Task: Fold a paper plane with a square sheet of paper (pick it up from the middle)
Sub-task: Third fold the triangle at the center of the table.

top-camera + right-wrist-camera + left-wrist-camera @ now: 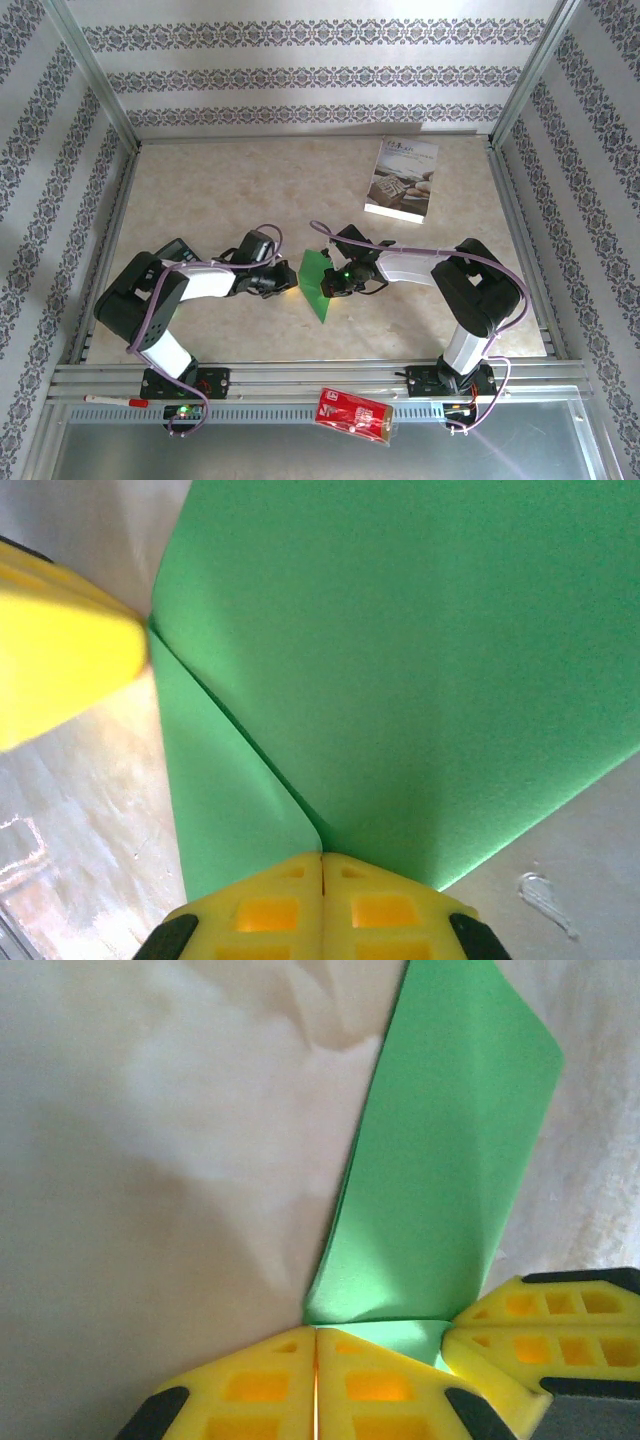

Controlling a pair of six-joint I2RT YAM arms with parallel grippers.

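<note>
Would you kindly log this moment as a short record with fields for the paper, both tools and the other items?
paper: green paper, folded into layers, tapering to a point toward the near edge, at mid-table
left tool: shut, tips at a corner of the paper
right tool: shut on the green paper where its creases meet
booklet: flat, far right of the table
red packet: on the near rail between the arm bases

Ahead of my right jaws the green paper (420,680) looks matt and smooth. The fingers (280,885) are matt yellow plastic, and the table (70,810) beneath them shows a glossy, marbled sheen.
</note>
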